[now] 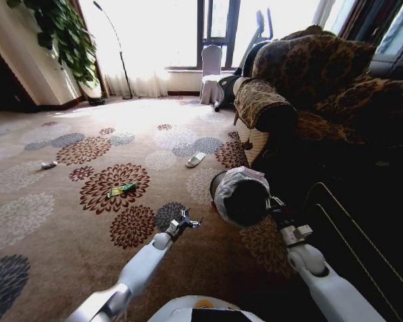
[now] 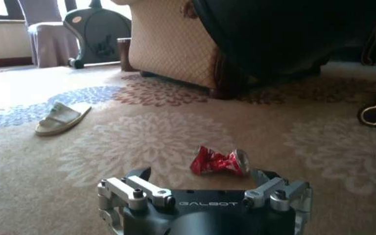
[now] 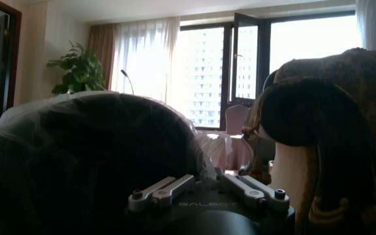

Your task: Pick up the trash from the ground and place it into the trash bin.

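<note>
Red crushed can [image 2: 219,162] lies on carpet straight ahead of my left gripper [image 2: 204,182], jaws spread, long axis crosswise between fingers. My right gripper [image 3: 207,188] clamps trash bin [image 1: 240,194], held off floor beside sofa.

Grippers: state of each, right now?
Left gripper: open, empty, low over the carpet before a crushed red can.
Right gripper: holding the trash bin.
</note>
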You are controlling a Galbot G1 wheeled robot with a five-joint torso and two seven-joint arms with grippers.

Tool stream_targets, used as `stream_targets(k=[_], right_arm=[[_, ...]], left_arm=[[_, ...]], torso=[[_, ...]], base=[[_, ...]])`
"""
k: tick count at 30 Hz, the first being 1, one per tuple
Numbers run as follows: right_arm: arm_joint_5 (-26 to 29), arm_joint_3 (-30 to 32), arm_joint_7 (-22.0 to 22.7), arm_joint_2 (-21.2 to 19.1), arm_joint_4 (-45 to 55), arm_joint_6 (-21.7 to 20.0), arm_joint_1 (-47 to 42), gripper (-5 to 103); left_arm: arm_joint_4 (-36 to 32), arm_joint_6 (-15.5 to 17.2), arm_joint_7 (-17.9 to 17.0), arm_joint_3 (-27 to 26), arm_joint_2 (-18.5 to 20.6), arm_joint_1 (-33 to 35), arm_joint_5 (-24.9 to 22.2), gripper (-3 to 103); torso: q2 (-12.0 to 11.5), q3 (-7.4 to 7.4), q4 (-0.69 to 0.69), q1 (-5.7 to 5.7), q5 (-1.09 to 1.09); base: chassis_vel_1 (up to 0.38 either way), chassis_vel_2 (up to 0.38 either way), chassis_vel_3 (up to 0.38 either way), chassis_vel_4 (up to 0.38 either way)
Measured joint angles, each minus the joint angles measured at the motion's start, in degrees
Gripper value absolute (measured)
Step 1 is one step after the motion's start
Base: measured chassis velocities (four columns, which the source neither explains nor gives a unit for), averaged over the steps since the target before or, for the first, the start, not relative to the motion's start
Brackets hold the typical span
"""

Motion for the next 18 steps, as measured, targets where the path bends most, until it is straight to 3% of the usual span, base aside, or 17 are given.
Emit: stream_targets(k=[9, 18], right_arm=[[0.59, 0.50, 0.02, -0.05, -0.28, 2.09, -0.45, 0], [0.64, 0.86, 0.01, -0.96, -0.23, 2.84, -0.70, 0]], left_arm=[[2.19, -0.60, 2.30, 3.04, -0.68, -1.98, -1.20, 100], [4.98, -0.49, 3.92, 7.38, -2.36, -5.20, -3.14, 100]], torso=[[0.00, 0.02, 0.01, 0.03, -0.01], [0.00, -0.01, -0.02, -0.01, -0.01]], base=[[-0.134, 0.133, 0.130, -0.147], [-0.004, 0.009, 0.007, -0.005]])
